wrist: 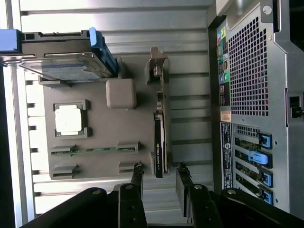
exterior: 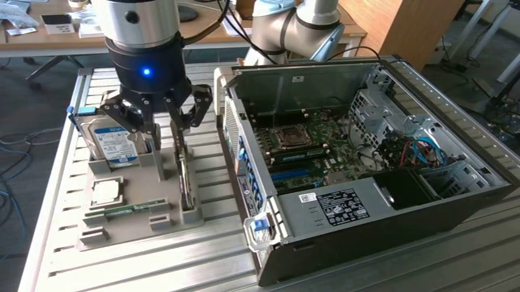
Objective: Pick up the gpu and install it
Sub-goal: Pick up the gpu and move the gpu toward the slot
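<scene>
The gpu [exterior: 186, 179] stands on edge in a slot of the grey holder tray [exterior: 150, 193] on the slatted table; it is a thin dark card with a silver bracket at one end. My gripper [exterior: 168, 149] hangs just above it, open, with nothing held. In the wrist view the gpu [wrist: 160, 137] runs edge-on away from my gripper [wrist: 159, 170]. One black fingertip [wrist: 137, 170] stands on each side of the card's near end without touching it.
The tray [wrist: 114, 128] also holds a blue-labelled hard drive [exterior: 114, 143], a CPU [exterior: 106, 191] and a RAM stick [exterior: 130, 210]. At the exterior view's right lies the open computer case [exterior: 455, 207], motherboard [exterior: 301, 146] exposed. Its rear panel [wrist: 251, 95] is close beside the tray.
</scene>
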Controlling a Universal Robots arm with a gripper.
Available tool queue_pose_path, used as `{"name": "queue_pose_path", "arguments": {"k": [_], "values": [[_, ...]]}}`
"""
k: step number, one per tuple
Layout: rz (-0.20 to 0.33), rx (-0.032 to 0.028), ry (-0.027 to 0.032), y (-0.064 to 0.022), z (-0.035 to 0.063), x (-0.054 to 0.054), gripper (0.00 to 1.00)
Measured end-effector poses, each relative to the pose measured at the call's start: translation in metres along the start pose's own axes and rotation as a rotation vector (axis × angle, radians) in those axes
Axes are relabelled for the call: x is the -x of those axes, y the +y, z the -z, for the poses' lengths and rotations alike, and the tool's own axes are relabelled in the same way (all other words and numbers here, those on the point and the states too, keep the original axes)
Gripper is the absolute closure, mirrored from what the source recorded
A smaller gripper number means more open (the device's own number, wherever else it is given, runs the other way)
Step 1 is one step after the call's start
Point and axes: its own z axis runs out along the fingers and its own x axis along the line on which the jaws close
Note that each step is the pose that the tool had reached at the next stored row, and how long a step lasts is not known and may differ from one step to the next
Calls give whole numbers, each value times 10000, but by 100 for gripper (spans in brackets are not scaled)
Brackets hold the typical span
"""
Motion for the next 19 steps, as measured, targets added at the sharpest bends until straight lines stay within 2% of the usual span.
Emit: {"name": "queue_pose_path", "arguments": {"k": [7,14,19], "values": [[0,1,-1,0,-2,0,58],[1,2,-1,-3,-72,-2,58],[0,1,0,-4,-78,-2,58]]}}
